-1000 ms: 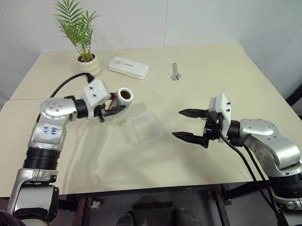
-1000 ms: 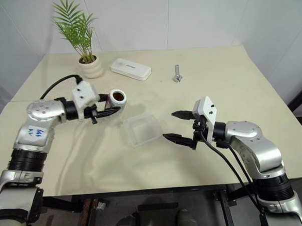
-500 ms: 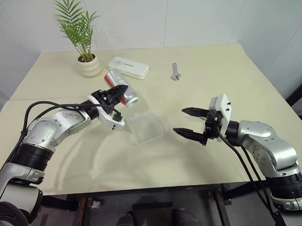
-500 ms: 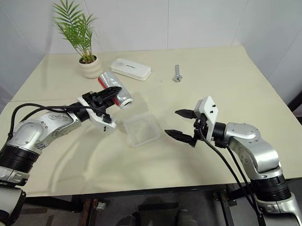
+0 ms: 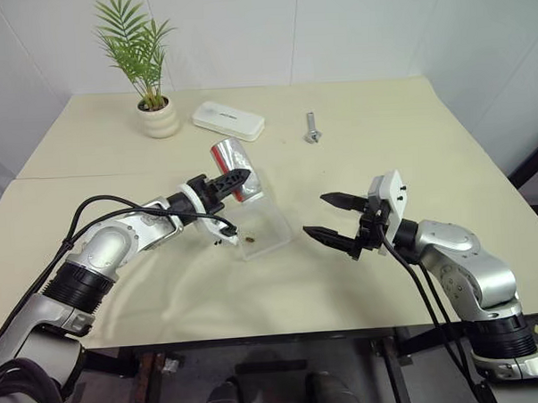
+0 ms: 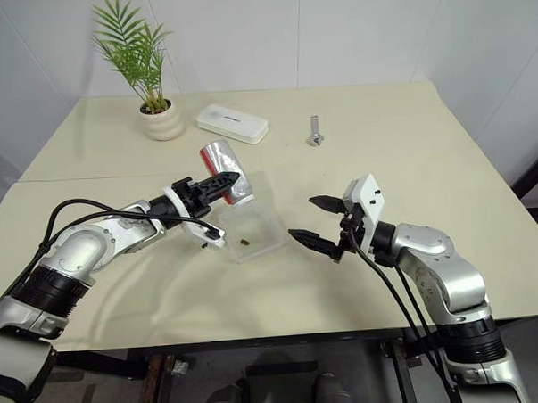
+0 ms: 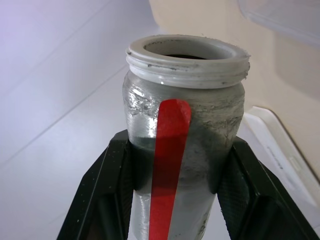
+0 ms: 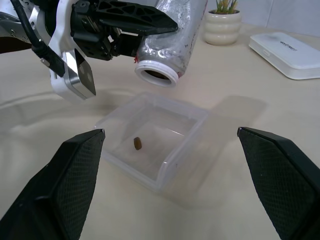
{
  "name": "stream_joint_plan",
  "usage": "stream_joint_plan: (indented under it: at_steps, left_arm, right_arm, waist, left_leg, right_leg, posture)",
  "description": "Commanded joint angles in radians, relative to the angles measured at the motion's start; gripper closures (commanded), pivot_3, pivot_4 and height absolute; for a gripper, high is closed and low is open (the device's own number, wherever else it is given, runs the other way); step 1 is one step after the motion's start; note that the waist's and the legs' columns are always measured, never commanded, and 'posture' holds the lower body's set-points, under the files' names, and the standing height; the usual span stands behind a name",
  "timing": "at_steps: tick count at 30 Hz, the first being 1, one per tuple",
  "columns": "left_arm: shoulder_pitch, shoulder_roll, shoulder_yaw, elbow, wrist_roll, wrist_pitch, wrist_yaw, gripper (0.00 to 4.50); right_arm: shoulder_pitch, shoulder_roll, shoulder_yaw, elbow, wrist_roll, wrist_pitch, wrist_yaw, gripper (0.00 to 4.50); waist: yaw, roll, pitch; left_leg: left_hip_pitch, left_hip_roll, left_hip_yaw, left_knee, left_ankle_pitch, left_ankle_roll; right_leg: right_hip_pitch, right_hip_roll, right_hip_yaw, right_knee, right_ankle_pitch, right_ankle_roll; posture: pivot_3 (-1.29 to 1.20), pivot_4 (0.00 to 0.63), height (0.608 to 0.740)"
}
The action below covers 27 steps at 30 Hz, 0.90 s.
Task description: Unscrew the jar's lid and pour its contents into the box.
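Pouring is the step in hand: left tool (image 5: 235, 178) clamps the lidless silver-grey, red-striped jar (image 5: 235, 157), mouth tipped over the shallow clear plastic box (image 8: 172, 155), one dark-brown bit (image 8: 138, 144) inside. Right tool (image 5: 331, 221) gapes empty; next, probably, turn jar upright and set it down.

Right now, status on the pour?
Left gripper shut on jar, lid off, mouth tipped down over box. One brown bit in box. Right gripper open, empty, beside box. Nothing in the way.

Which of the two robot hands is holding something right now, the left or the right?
The left hand: its fingers are clamped on the jar, tipped over the box. The right hand is open and empty.
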Motion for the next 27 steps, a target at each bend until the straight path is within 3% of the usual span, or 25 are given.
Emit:
stream_joint_plan:
  at_steps: [1,4,8,10,14,18,21,23,27]
  left_arm:
    - [0.005,0.031,0.063,-0.053,-0.08,-0.025,-0.013,2.63]
    - [0.042,0.043,0.13,-0.064,-0.256,-0.075,-0.085,2.63]
    - [0.123,0.017,0.274,-0.04,-0.689,-0.021,-0.347,2.63]
    - [0.172,-0.043,0.376,-0.049,-0.966,0.158,-0.527,2.63]
    - [0.184,-0.15,0.578,-0.047,-1.303,0.564,-0.68,2.63]
    - [0.139,-0.22,0.778,0.042,-1.486,0.868,-0.615,2.63]
    - [0.106,-0.241,0.901,0.179,-1.542,0.881,-0.528,2.63]
    - [0.105,-0.242,0.92,0.239,-1.543,0.835,-0.517,2.63]
    - [0.12,-0.265,0.98,0.355,-1.571,0.631,-0.529,2.63]
  right_arm:
    - [0.011,0.004,-0.026,-0.031,0.004,-0.028,-0.001,0.02]
    - [0.012,-0.004,-0.023,-0.024,0.001,-0.035,0.01,0.02]
    - [0.005,-0.026,-0.017,-0.007,-0.011,-0.049,0.04,0.02]
    - [-0.002,-0.034,-0.014,0.005,-0.021,-0.063,0.06,0.02]
    - [-0.023,-0.048,-0.003,0.046,-0.057,-0.129,0.115,0.02]
    - [-0.049,-0.054,0.006,0.106,-0.091,-0.221,0.186,0.02]
    - [-0.08,-0.038,-0.008,0.149,-0.085,-0.267,0.217,0.02]
    - [-0.097,-0.017,-0.025,0.17,-0.069,-0.294,0.224,0.02]
    - [-0.13,0.006,-0.034,0.185,-0.031,-0.278,0.241,0.02]
  waist:
    - [0.0,0.0,0.0]
    - [0.0,0.0,0.0]
    - [-0.002,0.0,0.0]
    - [0.0,0.0,0.0]
    - [-0.002,0.0,0.0]
    - [-0.004,0.0,0.0]
    - [-0.007,0.0,0.0]
    - [-0.007,0.0,0.0]
    - [0.0,-0.001,0.0]
  left_leg:
    - [0.0,0.0,0.0,0.0,0.0,0.0]
    - [0.0,0.0,0.0,0.0,0.0,0.0]
    - [0.0,0.0,0.0,0.0,0.0,0.0]
    - [0.001,0.0,0.0,0.001,0.0,0.0]
    - [0.001,0.0,0.0,0.004,0.001,0.001]
    - [0.001,0.0,-0.001,0.006,0.001,0.002]
    - [0.001,0.0,-0.001,0.007,0.002,0.003]
    - [0.001,0.0,-0.001,0.007,0.002,0.002]
    - [0.001,0.0,-0.001,0.007,0.002,0.002]
  right_leg:
    - [0.0,0.0,0.0,0.0,0.0,0.0]
    - [0.0,0.0,0.0,0.0,0.0,0.0]
    - [0.0,0.0,0.0,0.001,0.0,0.0]
    - [0.0,0.0,0.0,0.002,0.0,-0.001]
    - [0.002,0.0,0.0,0.002,0.001,0.0]
    - [0.003,0.0,0.0,0.002,0.003,0.0]
    - [0.003,0.0,0.0,0.002,0.004,0.001]
    - [0.003,0.0,0.0,0.002,0.004,0.001]
    - [0.003,0.0,-0.001,0.001,0.007,0.001]
  posture:
    - [0.0,0.15,0.74]
    - [0.0,0.15,0.74]
    - [0.0,0.15,0.74]
    - [0.0,0.15,0.74]
    - [0.0,0.15,0.74]
    - [0.0,0.15,0.74]
    - [0.0,0.15,0.74]
    - [0.0,0.15,0.74]
    - [0.0,0.15,0.74]
